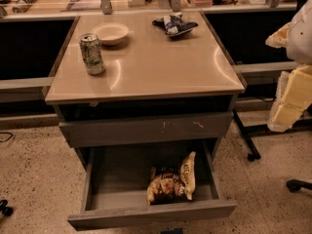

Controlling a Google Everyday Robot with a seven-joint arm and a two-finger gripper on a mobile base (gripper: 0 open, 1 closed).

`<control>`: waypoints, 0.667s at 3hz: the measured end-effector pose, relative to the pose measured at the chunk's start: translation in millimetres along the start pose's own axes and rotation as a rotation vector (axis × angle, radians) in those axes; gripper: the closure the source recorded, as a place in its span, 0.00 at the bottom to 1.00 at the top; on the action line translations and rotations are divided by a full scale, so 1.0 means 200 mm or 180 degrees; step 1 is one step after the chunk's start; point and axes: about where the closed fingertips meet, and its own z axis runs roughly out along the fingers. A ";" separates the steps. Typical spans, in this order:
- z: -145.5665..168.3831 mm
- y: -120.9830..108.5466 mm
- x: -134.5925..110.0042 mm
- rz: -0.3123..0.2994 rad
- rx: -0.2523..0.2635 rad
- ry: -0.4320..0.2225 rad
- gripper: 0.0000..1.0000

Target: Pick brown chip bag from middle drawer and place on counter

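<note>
The brown chip bag (171, 180) lies inside the open middle drawer (117, 179), toward its front right, with one cream end pointing up and back. The drawer is pulled out low over the floor, and its plain front (151, 215) faces me. The beige counter (156, 67) is above it. My arm, white with pale yellow parts, hangs in at the right edge. The gripper (288, 101) is to the right of the counter, well above and to the right of the bag and apart from it.
On the counter stand a green soda can (91, 53), a white bowl (110, 33) and a blue-and-white bag (174, 24). A shut drawer front with pale scratches (146, 128) sits above the open one. A cluttered workbench (73, 4) runs behind. Chair legs (298, 184) stand at the right.
</note>
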 end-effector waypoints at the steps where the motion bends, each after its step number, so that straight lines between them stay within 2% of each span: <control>1: 0.00 0.00 0.00 0.0000 0.0000 0.0000 0.00; 2: 0.07 0.03 -0.01 -0.0155 -0.0004 -0.0098 0.18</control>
